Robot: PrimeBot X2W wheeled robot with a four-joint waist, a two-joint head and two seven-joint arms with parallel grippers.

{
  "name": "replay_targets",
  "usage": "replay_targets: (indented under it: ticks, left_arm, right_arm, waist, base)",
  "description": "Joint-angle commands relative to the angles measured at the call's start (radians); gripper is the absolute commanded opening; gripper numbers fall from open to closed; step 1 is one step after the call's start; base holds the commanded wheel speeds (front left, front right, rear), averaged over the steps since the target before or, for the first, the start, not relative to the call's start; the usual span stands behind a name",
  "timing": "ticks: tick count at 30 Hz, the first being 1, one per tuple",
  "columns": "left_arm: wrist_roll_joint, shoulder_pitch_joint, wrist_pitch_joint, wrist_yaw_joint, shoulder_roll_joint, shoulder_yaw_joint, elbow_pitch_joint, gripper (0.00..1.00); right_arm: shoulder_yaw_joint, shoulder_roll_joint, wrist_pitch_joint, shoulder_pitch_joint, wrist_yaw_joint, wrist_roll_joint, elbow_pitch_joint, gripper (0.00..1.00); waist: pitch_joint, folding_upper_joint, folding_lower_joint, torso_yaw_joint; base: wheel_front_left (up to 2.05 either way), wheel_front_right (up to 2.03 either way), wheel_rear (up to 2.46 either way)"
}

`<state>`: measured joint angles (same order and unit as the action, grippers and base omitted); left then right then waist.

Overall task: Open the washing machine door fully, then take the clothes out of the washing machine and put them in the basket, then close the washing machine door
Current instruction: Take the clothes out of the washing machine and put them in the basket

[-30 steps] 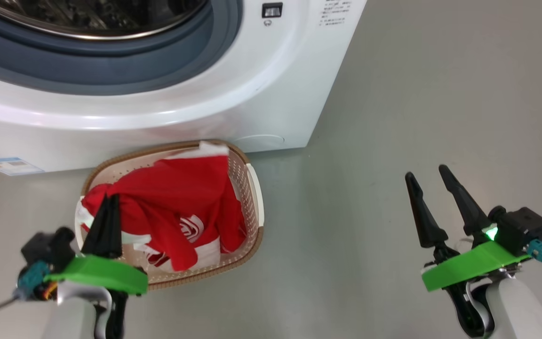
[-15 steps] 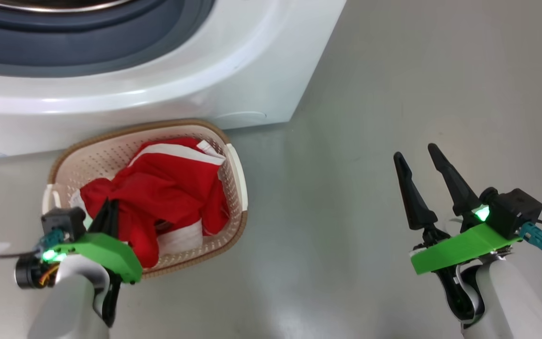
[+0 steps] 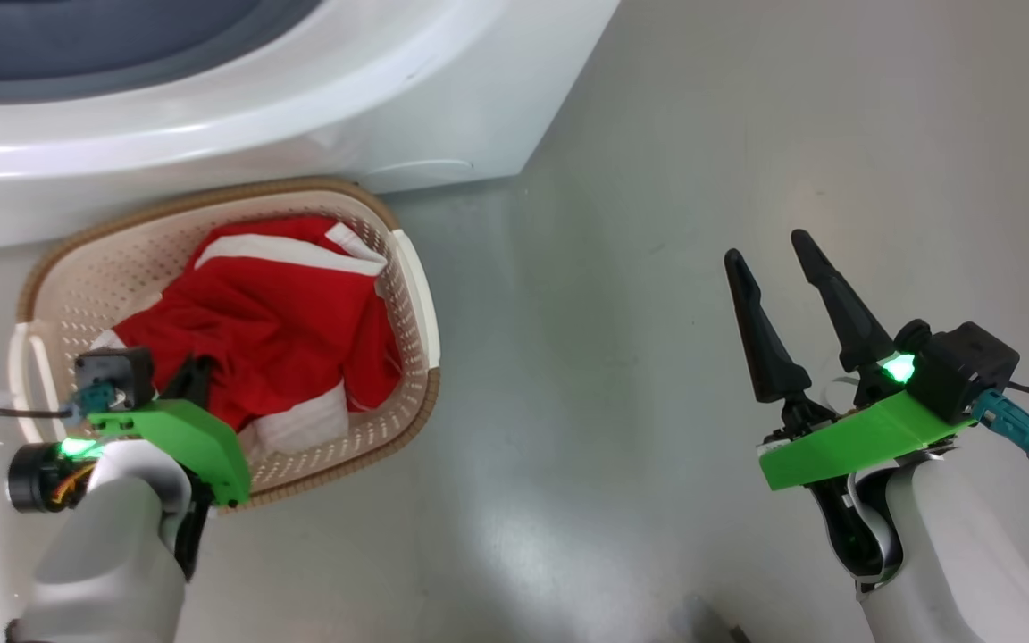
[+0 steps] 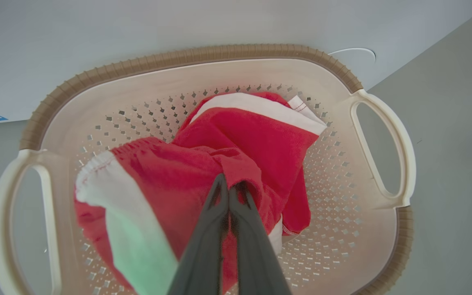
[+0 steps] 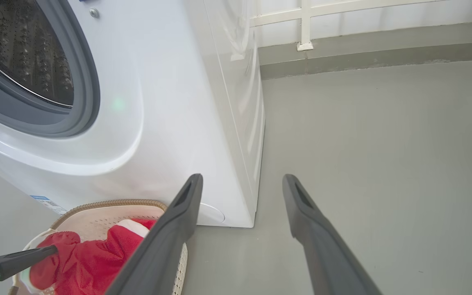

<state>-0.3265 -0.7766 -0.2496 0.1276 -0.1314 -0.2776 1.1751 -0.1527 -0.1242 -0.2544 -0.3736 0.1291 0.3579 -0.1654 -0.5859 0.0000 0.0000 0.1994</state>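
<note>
Dark-fingered left pincer (image 4: 228, 187), clenched on bright red soft fabric clothes (image 4: 256, 139), sits inside the cream perforated plastic basket (image 4: 187, 55) on the floor (image 3: 613, 268), just beside the white washing machine (image 3: 300, 152). Right pincer (image 3: 769, 250): released, empty. Judged remaining: release clothes, close the washing machine door.

place: a laundry corner is indicated | evidence: a white front-loading washing machine (image 5: 170, 102) is stood on a bare grey floor (image 5: 383, 143) | a basket (image 3: 95, 277) of red clothes (image 3: 273, 313) is set before it | a pale wall (image 5: 383, 16) is seen behind
</note>
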Motion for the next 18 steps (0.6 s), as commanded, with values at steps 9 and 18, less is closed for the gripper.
replay_targets:
  ticks: [9, 18]
  left_arm:
    - [-0.109, -0.066, 0.000, 0.003, -0.085, -0.083, 0.060, 0.32]
    - [-0.213, -0.073, -0.009, 0.003, -0.094, -0.136, 0.038, 1.00]
  right_arm:
    - [-0.034, 0.009, -0.007, -0.019, 0.002, -0.017, 0.039, 1.00]
    - [-0.027, 0.011, -0.007, -0.021, 0.002, -0.021, 0.028, 1.00]
  waist:
    - [-0.067, 0.0000, 0.0000, 0.030]
    - [-0.049, 0.0000, 0.0000, 0.018]
  base:
    - [0.00, 0.00, 0.00]
    - [0.00, 0.00, 0.00]
